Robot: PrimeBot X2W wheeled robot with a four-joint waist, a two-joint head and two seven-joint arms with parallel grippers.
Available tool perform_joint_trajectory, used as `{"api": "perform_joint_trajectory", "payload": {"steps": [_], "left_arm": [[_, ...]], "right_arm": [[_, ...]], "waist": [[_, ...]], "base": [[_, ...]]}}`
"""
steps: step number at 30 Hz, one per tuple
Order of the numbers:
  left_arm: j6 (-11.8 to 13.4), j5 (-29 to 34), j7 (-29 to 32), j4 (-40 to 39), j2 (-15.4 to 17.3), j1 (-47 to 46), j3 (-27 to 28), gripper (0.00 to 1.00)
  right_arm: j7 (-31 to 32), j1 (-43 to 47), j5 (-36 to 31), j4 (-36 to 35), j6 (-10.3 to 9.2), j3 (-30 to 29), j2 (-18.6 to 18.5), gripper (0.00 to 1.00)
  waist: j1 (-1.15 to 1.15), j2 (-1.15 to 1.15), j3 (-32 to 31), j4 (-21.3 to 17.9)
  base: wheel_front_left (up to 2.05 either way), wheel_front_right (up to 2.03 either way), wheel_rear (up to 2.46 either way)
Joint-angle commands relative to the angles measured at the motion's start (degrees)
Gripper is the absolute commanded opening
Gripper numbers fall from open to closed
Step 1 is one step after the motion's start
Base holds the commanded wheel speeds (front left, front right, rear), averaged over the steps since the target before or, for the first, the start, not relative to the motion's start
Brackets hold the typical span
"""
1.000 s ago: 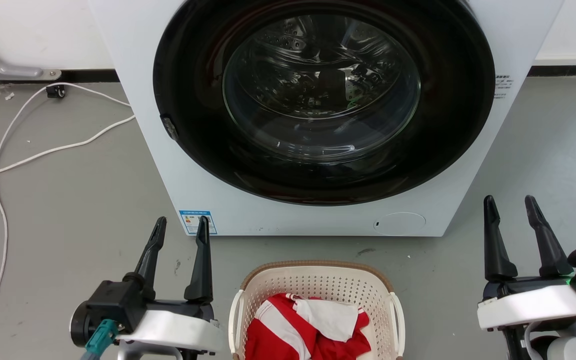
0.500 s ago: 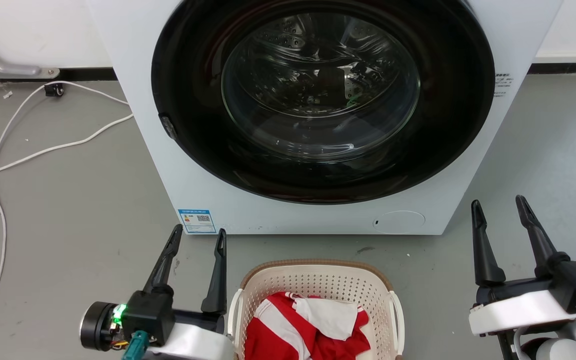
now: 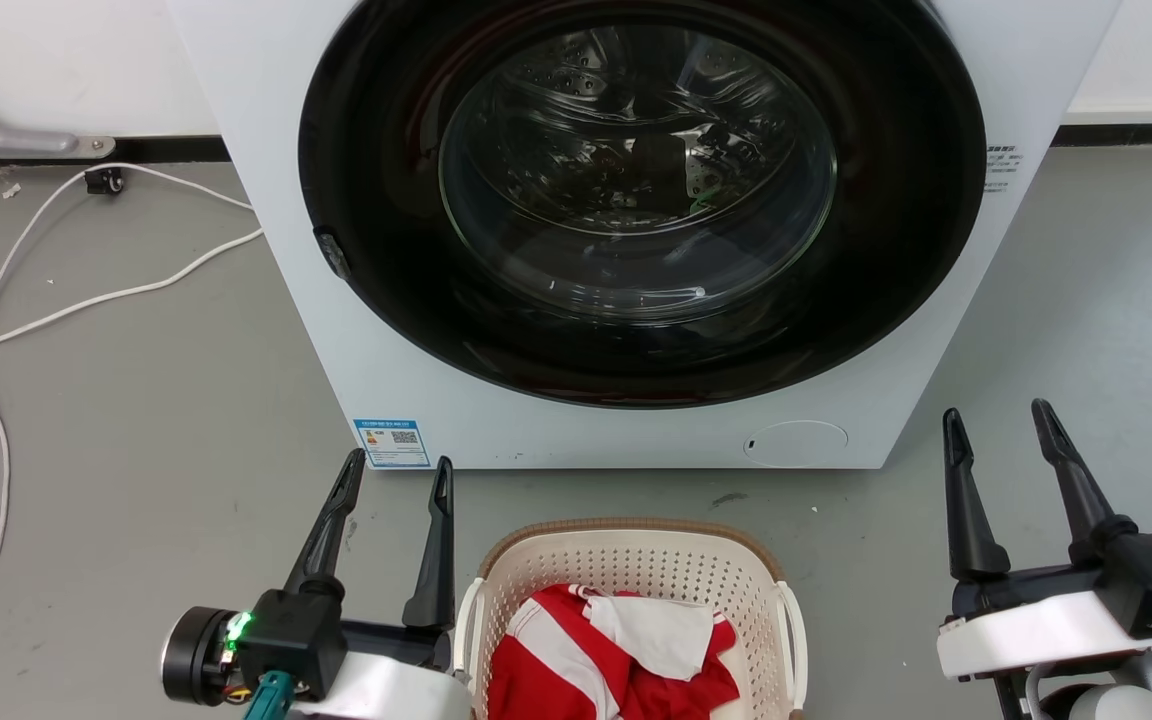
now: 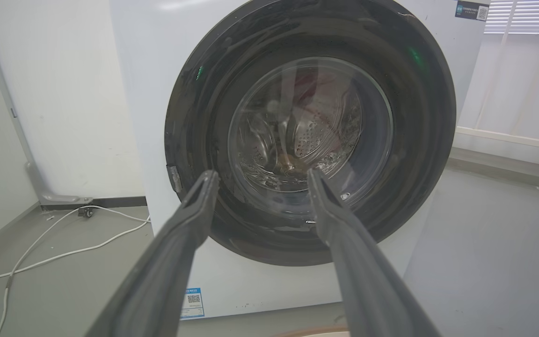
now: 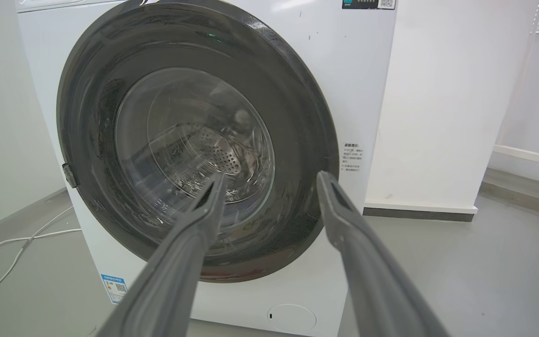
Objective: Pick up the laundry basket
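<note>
the laundry basket (image 3: 636, 565) sits on the floor (image 3: 136, 420) at 6 o'clock in the head view, before the washing machine (image 3: 496, 420), holding red and white clothes (image 3: 566, 660). it looks like light, stiff plastic; its white side handles (image 3: 466, 625) are the likely holds. the left gripper (image 3: 400, 462), fingers spread, stands just beside it at 9 o'clock; the right gripper (image 3: 996, 412), also spread, is well off at 3 o'clock.

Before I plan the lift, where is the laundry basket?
Head view, bottom centre: the laundry basket sits on the floor before the washing machine, the left gripper at its left.
</note>
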Motion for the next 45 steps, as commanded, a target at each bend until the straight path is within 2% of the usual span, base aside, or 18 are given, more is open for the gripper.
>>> {"api": "perform_joint_trajectory", "payload": {"steps": [1,12,20,26,45], "left_arm": [[-1.13,0.77,-0.53,-0.47,-0.34,0.79,1.0,1.0],[-5.35,6.92,-1.65,1.21,-3.09,2.62,4.65,1.0],[-6.7,7.6,-1.58,2.35,-4.19,2.78,5.96,1.0],[-9.16,7.99,-1.58,2.13,-4.55,2.4,5.72,1.0],[-9.91,7.8,-1.58,2.83,-5.77,3.28,8.15,1.0]], "right_arm": [[-0.57,0.55,-0.13,0.25,-0.02,0.02,-0.16,1.0],[-1.68,0.63,-0.52,2.62,-0.02,-0.34,-0.15,1.0],[-1.64,0.43,0.45,3.19,-0.02,-0.26,-0.15,1.0],[-1.64,0.24,0.68,3.13,-0.02,-0.11,-0.15,1.0],[-1.64,0.71,1.06,3.26,-0.02,0.11,-0.15,1.0]], "waist": [[0.0,0.0,0.03,0.0],[0.0,0.0,0.01,-0.35],[0.0,0.0,-0.09,-0.41],[0.0,0.0,0.12,-0.28],[0.0,0.0,-0.24,-0.34]], "base": [[0.0,0.0,0.0],[0.0,0.0,0.0],[0.0,0.0,0.0],[0.0,0.0,0.0],[0.0,0.0,0.0]]}}
